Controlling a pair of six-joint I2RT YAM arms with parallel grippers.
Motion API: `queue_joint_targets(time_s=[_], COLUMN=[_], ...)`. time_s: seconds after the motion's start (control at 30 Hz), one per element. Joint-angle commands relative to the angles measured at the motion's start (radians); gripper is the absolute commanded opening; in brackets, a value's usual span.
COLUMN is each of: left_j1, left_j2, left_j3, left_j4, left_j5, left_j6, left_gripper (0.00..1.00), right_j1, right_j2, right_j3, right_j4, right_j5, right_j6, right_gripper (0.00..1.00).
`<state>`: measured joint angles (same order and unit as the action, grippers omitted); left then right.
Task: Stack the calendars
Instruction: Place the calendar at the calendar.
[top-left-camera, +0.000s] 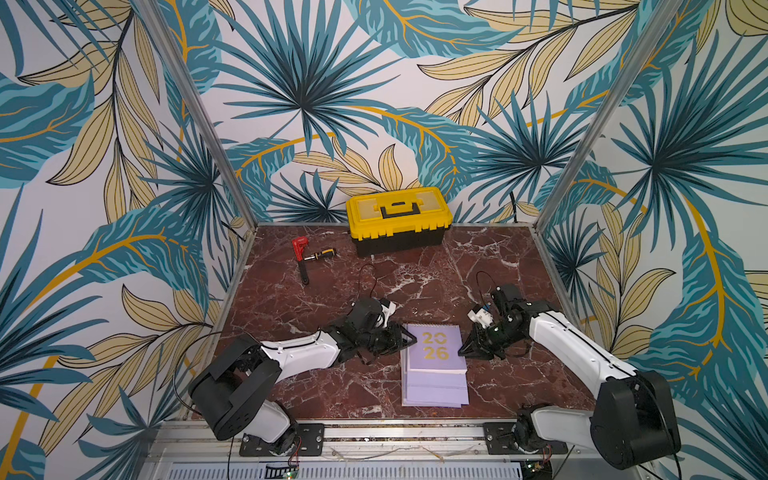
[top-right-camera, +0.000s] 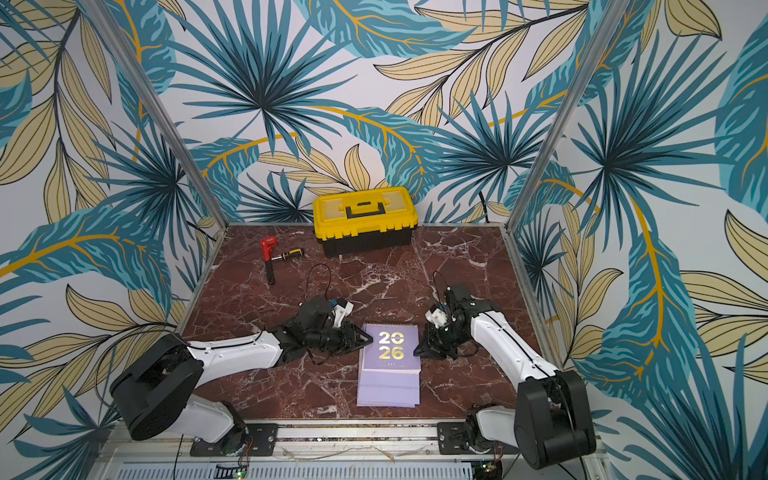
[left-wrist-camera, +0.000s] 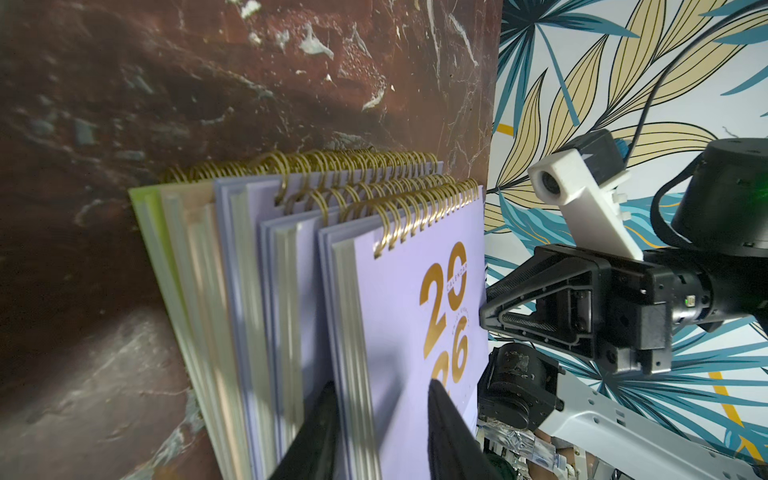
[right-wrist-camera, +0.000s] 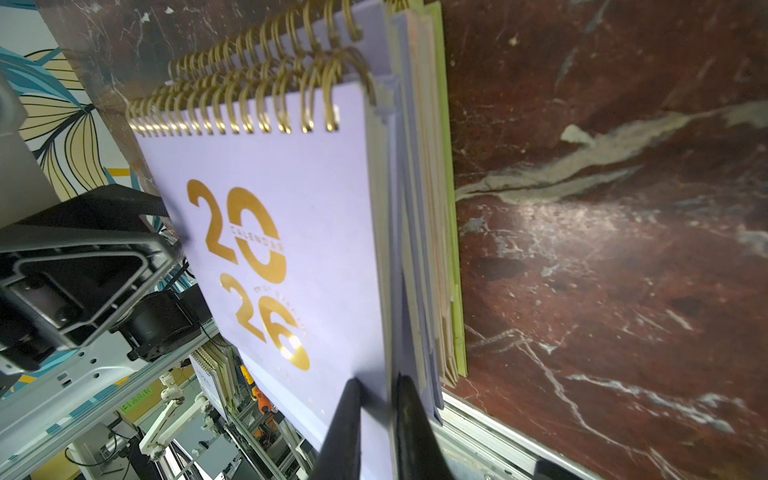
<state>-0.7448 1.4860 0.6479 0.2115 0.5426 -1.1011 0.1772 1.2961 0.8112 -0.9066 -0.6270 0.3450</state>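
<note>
One stack of calendars (top-left-camera: 434, 392) lies flat on the table (top-left-camera: 291, 299), near the middle of its front edge, spiral bindings toward the far edge. The top lavender calendar (top-left-camera: 434, 347) shows its gold "2026" in both top views (top-right-camera: 390, 347). It sits offset toward the far edge, leaving the lavender covers beneath exposed on the near side.

The left wrist view shows further lavender calendars under it, a peach calendar (left-wrist-camera: 187, 199) lower down, and the lime green calendar (left-wrist-camera: 143, 216) at the bottom against the table.

The left pincer (top-left-camera: 409, 340) is partly open around the left edge of the top lavender calendar, one finger over the cover and one beneath it. The right pincer (top-left-camera: 461, 352) is slightly open around the opposite edge in the same manner, as its wrist view (right-wrist-camera: 378, 386) confirms.

A yellow-and-black toolbox (top-left-camera: 399, 220) stands at the middle of the far edge. A screwdriver (top-left-camera: 318, 254) and a red tool (top-left-camera: 298, 245) lie toward the far left corner, well apart from the stack.
</note>
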Motion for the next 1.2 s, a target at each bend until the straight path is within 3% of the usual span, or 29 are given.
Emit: queue_joint_targets(time_s=[0.0,0.2,0.53,0.8,1.0,1.17], left_j1=[-0.015,-0.015,0.008,0.063,0.076,0.077], left_j2=[-0.015,-0.036,-0.069,-0.134,-0.12,-0.088], left_j3=[-0.007,-0.023,-0.061,-0.108,-0.122,-0.12], left_j4=[0.095,0.095,0.094,0.092,0.075,0.075], left_j5=[0.048,0.034,0.008,-0.001,-0.007,-0.007], left_j6=[0.0,-0.002,-0.013,-0.025,-0.031,-0.041], left_gripper=[0.36,0.38,0.45,0.5,0.49,0.39], right_j1=[0.005,0.017,0.018,0.021,0.026,0.046], right_j2=[0.024,0.027,-0.006,-0.01,-0.008,-0.008], right_j3=[-0.026,-0.026,-0.015,-0.01,-0.024,-0.042], right_j4=[-0.004,-0.006,-0.006,0.004,0.033,0.075], right_j5=[0.044,0.049,0.046,0.039,0.032,0.048], right_j6=[0.005,0.004,0.004,0.007,0.027,0.073], right_gripper=[0.16,0.27,0.31,0.4,0.41,0.4])
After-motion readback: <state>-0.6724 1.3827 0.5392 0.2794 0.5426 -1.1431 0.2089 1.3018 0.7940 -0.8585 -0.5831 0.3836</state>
